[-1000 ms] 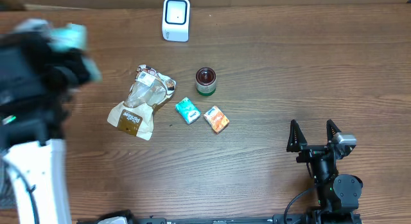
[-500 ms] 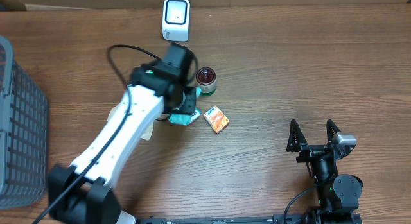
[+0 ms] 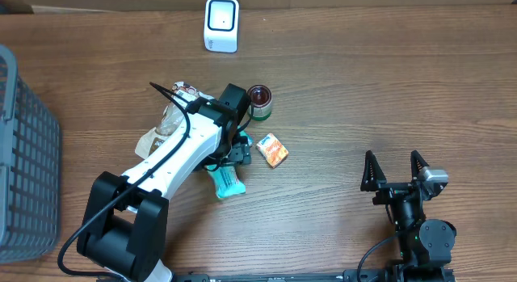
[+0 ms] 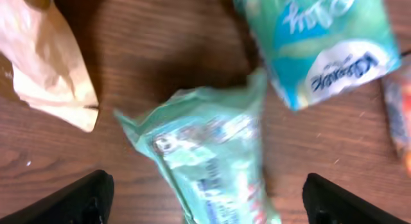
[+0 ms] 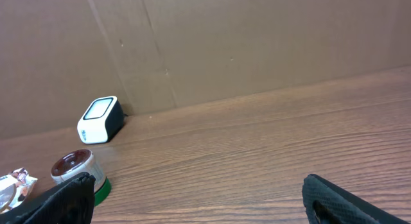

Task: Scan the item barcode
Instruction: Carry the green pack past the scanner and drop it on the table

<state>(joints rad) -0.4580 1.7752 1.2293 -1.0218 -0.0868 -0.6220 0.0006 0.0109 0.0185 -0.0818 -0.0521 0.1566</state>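
Hovering low over the middle of the surface [image 3: 363, 88] with the left pincer [image 4: 205, 197] spread wide and gripping nothing. Seen from the left wrist: black fingers [image 4: 80, 197] at the two bottom corners, well apart, with the teal packet [image 4: 215, 156] lying between them, blurred, touching neither. Seen from overhead: same packet flat on the wood, poking out at a tilt from under the white arm [image 3: 182, 153] on the near side. Just beside its far end, a small teal box [image 4: 321, 44], mostly hidden overhead by the arm. Right of that, an orange box [image 3: 272, 150]; beyond it, a round can [image 3: 258, 102] standing upright. Left of the arm, a crumpled brown paper bag [image 3: 161, 145], partly covered. At the far edge, well apart from the packet, the white scanner [image 3: 221, 23]. At the left edge, a grey wire basket [image 3: 24, 153]. Held above the surface near the front edge on the right side, away from every item, the right pincer [image 3: 396, 170], also wide open and empty, with only its dark finger ends showing in the lower corners of its own camera.
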